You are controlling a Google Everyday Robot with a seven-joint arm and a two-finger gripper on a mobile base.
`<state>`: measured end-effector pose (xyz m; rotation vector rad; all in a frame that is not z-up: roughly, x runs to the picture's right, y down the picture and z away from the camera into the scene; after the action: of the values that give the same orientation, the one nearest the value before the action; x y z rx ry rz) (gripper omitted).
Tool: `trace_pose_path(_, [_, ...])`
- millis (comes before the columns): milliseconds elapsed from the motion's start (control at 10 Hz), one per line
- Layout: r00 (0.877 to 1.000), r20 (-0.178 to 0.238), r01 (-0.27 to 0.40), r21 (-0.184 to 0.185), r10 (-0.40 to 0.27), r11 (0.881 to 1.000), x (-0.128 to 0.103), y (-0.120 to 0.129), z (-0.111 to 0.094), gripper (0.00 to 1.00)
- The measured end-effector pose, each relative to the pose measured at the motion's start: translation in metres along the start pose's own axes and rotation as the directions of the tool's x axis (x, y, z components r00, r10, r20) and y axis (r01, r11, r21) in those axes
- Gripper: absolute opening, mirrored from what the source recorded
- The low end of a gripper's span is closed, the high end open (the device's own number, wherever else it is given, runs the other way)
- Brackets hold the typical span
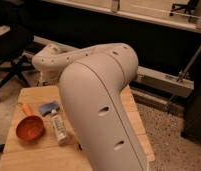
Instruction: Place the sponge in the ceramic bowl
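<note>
The light-blue sponge (48, 107) lies flat on the wooden table (24, 156), just right of the handle of the orange-red ceramic bowl (30, 128). The bowl stands upright near the table's left edge and looks empty. My big white arm (99, 100) fills the middle of the view, bending left over the table's far side. My gripper is hidden at the far end of that arm, beyond the table's back left part. Nothing shows as held, and the sponge lies free.
A white tube (58, 128) lies on the table right of the bowl, just below the sponge. A dark office chair (9, 47) stands at the left. A metal rail (161, 80) runs along the wall behind. The floor at the right is speckled.
</note>
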<state>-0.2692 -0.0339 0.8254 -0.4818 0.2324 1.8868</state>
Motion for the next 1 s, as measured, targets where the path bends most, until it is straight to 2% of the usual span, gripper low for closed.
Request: trace_pose_path(1000, [1.000, -0.001, 0.002, 0.001, -0.002, 1.000, 0.0010, 0.0007, 0.0006, 0.80])
